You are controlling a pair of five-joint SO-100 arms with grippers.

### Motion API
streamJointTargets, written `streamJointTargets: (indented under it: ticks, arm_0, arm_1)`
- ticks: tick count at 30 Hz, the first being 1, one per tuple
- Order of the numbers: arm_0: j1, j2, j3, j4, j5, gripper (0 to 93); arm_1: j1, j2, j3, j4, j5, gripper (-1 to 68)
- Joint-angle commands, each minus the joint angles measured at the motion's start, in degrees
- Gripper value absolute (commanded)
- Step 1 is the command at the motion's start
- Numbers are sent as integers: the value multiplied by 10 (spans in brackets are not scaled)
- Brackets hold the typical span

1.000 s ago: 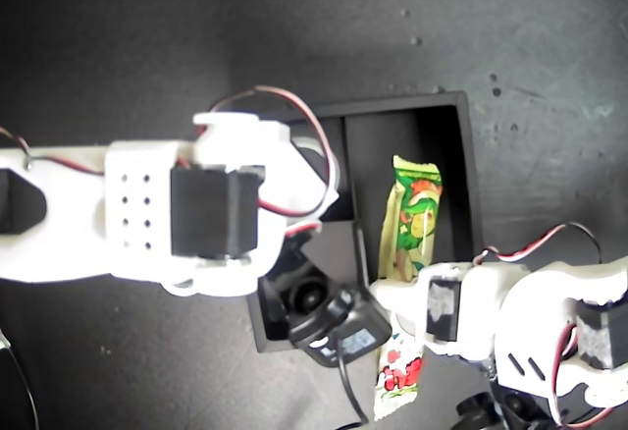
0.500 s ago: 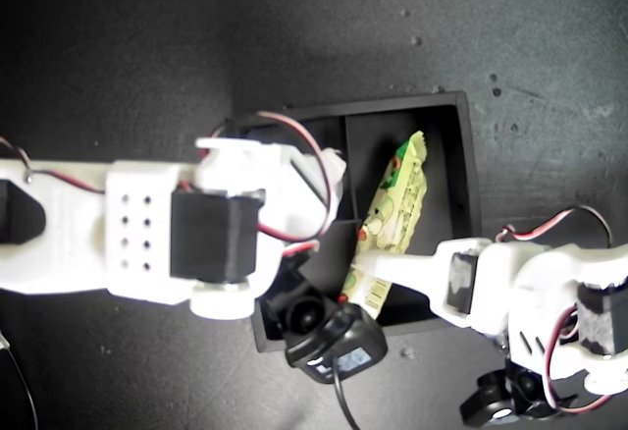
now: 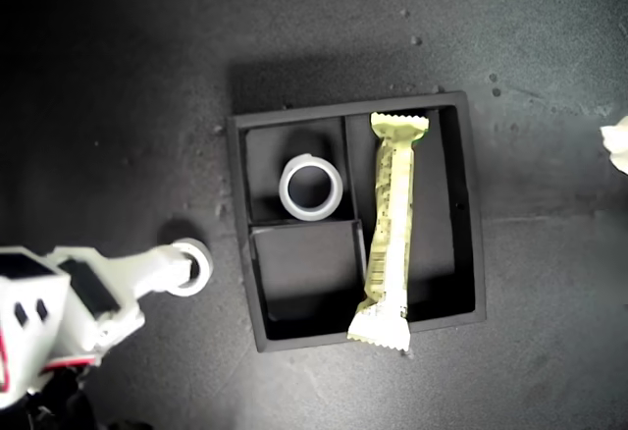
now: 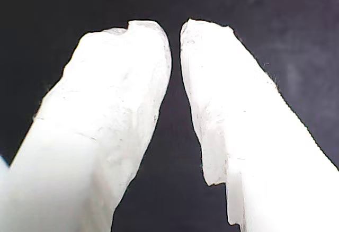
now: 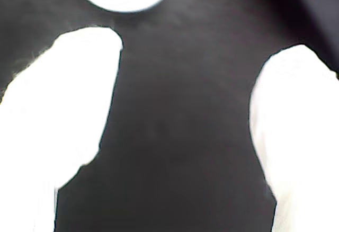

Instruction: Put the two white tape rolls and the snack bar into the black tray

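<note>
Lower left of the exterior frame: my second tool [image 5: 198, 44] reaches for the smaller tape roll [image 3: 192, 266], the one item lying outside the black tray [image 3: 238, 216]. The roll rests flat on the dark tabletop [image 3: 118, 106], just off the tray's left wall and level with the vacant lower-left compartment [image 3: 306, 275]. In the second wrist view the tool's jaws are spread wide with nothing between them, and the roll shows as a white disc just beyond the fingertips. It is ahead and off to the left rather than inside the span.

The larger tape roll [image 3: 311, 187] sits in the upper-left compartment. The snack bar [image 3: 391, 229] lies lengthwise in the long compartment at right, its lower crimped end overhanging the tray's bottom wall.

My first tool [image 4: 175, 28] is nearly closed, a thin gap between its jaws and nothing held, over bare dark surface.

My reading is that the second arm is the nearer one. It needs a short advance to bracket the roll, then a carry rightward over the wall.
</note>
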Motion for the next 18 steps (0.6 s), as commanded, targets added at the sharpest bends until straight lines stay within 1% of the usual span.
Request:
streamJointTargets:
  ticks: [1, 3, 7, 11, 18]
  arm_0:
    - [36, 16, 79, -84, -35, 190]
    - [41, -12, 95, -109, -39, 190]
    - [39, -72, 99, -131, -48, 190]
    - [39, -100, 97, -154, -57, 190]
    - [54, -124, 97, -178, -75, 188]
  arm_1:
    - [-5, 223, 258, -94, 80, -3]
    - [-5, 352, 384, -143, 106, -4]
    - [-6, 509, 533, -180, 135, -4]
    - [-9, 526, 580, -192, 153, -4]
    - [-8, 526, 595, -192, 158, -4]
